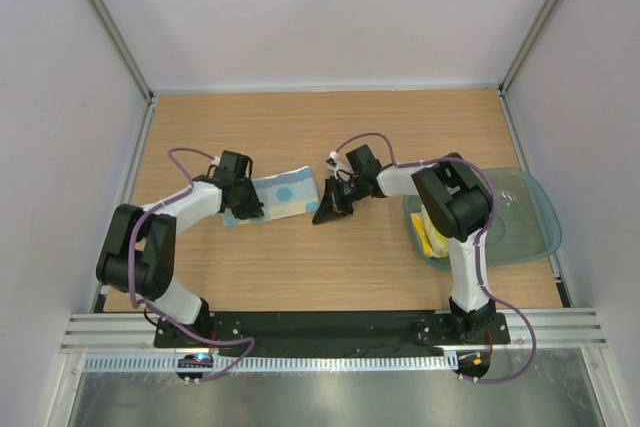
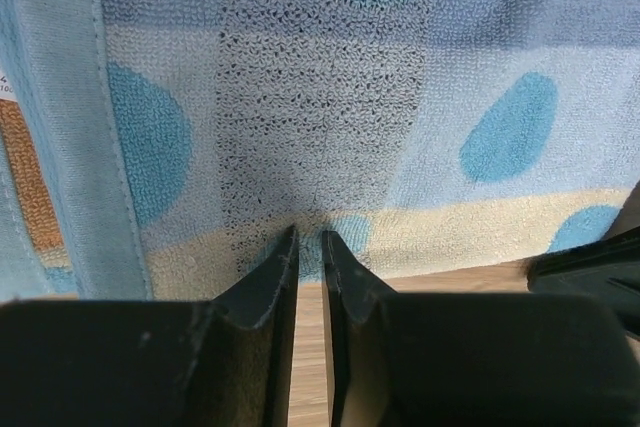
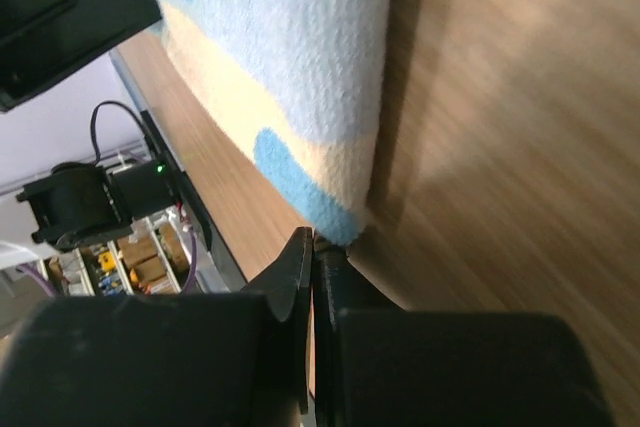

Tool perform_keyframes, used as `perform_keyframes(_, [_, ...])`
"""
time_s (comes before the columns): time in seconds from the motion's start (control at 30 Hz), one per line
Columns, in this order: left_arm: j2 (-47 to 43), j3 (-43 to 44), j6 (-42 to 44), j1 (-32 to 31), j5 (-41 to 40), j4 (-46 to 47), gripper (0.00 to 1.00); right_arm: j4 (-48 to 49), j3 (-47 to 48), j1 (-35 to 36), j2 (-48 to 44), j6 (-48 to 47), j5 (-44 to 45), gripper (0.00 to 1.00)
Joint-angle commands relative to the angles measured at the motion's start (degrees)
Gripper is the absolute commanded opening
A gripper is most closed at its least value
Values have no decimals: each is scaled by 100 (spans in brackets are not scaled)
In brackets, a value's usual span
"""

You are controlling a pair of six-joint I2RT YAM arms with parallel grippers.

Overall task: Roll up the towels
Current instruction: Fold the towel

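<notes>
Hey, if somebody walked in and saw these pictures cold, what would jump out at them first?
First, the spotted blue towel in the middle of the wooden table, with the left hand nipping an edge at its left end and the right hand pinching its right corner. Next, the clear bluish tub at the table's right side, with a yellow towel inside it, partly hidden under the right arm.
</notes>
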Motion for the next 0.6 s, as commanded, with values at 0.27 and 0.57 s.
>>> perform_keyframes(0.27, [227,46,364,14,187,153,11,402,392,125,-555,140,-1027,1])
perform_keyframes(0.57, [130,73,409,-82,240,136,8,153,1569,90,842,96,-508,1])
